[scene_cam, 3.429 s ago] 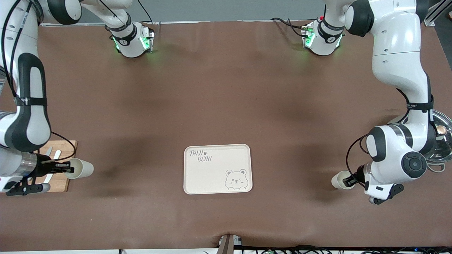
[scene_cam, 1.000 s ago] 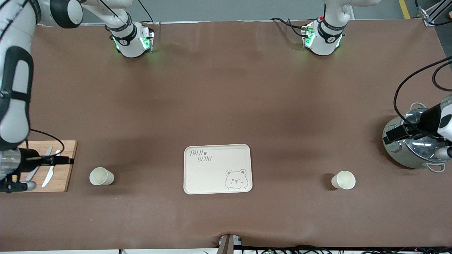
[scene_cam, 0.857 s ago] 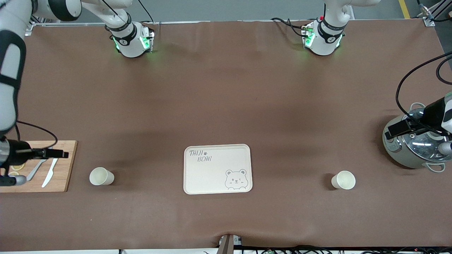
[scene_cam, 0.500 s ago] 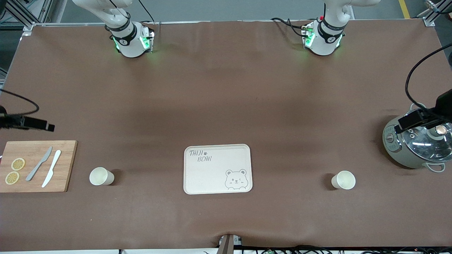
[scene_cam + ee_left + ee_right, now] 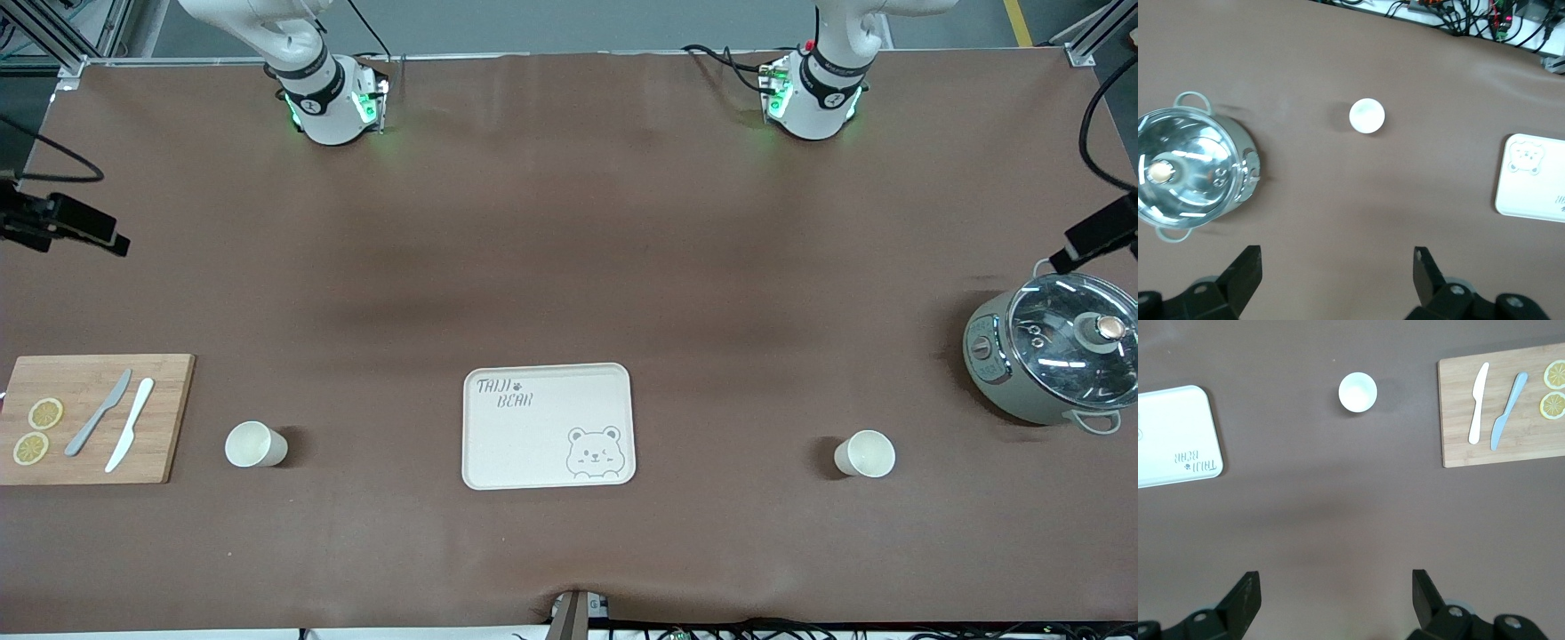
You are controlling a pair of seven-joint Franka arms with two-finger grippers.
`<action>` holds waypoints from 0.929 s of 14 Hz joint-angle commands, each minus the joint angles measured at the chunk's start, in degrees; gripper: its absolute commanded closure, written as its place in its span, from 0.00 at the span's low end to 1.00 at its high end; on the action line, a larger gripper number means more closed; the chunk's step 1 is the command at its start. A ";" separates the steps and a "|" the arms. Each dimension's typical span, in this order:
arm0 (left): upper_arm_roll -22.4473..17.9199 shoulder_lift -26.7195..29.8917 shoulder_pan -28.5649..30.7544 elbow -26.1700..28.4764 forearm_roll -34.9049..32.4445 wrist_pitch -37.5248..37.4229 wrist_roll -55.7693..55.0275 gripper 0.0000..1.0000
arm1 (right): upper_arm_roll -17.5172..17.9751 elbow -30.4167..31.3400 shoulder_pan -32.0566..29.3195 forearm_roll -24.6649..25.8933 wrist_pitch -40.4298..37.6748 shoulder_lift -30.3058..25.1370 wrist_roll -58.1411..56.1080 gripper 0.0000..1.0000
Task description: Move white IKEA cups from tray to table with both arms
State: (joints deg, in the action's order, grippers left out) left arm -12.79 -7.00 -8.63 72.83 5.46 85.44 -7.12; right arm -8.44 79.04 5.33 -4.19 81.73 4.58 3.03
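Two white IKEA cups stand upright on the brown table, one on each side of the bear-printed tray (image 5: pixel 542 444). One cup (image 5: pixel 255 444) is toward the right arm's end and shows in the right wrist view (image 5: pixel 1357 392). The other cup (image 5: pixel 865 453) is toward the left arm's end and shows in the left wrist view (image 5: pixel 1367 115). My right gripper (image 5: pixel 111 240) is open and empty, high over bare table at its end (image 5: pixel 1335 595). My left gripper (image 5: pixel 1071 253) is open and empty, high over the table beside the pot (image 5: pixel 1336 275).
A wooden cutting board (image 5: pixel 164 418) with two knives and lemon slices lies at the right arm's end, beside that cup. A steel pot with a glass lid (image 5: pixel 1058 356) stands at the left arm's end. The tray carries nothing.
Both grippers have let go of the cups, lifted and drawn back toward the table's ends. The cups stay upright where they were set down.
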 commanded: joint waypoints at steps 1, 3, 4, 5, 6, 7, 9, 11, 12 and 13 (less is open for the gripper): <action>0.66 2.16 -0.16 2.14 -2.46 -0.80 0.79 0.00 | 0.27 10.85 0.20 0.94 6.32 -7.55 0.57 0.00; 0.83 3.74 -0.51 3.97 -3.43 -0.98 0.79 0.00 | 0.53 12.19 0.21 0.94 7.04 -8.80 0.66 0.00; 0.83 4.44 -0.51 4.94 -3.44 -0.98 0.79 0.00 | 0.71 12.11 0.21 0.94 7.04 -8.89 1.01 0.00; 0.83 5.06 -0.51 5.73 -3.44 -0.98 0.79 0.00 | 0.71 12.11 0.21 0.94 7.04 -8.89 1.36 0.00; 0.83 5.41 -0.60 6.26 -3.44 -0.98 0.79 0.00 | 0.71 12.02 0.12 1.03 7.13 -8.89 1.36 0.00; 1.01 5.41 -0.60 6.27 -3.52 -1.07 0.79 0.00 | 0.71 11.93 0.12 1.03 7.13 -8.89 1.36 0.00; 1.54 5.41 -0.51 6.45 -3.52 -1.07 0.27 0.00 | 0.71 11.93 0.12 1.03 7.13 -8.89 1.36 0.00; 1.54 5.41 -0.51 6.45 -3.52 -1.07 0.18 0.00 | 0.71 11.93 0.12 1.03 7.39 -8.80 1.36 0.00; 1.54 5.41 -0.51 6.45 -3.52 -1.07 0.18 0.00 | 0.71 11.93 0.12 0.94 7.39 -8.80 1.36 0.00; 1.54 5.33 -0.51 6.45 -3.52 -1.07 0.27 0.00 | 0.71 11.93 0.12 1.03 7.48 -8.80 1.36 0.00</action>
State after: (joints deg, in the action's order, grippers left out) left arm -11.64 -3.19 -8.97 77.85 3.58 84.46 -7.08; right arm -8.08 89.44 5.33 -4.19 88.40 -2.70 3.22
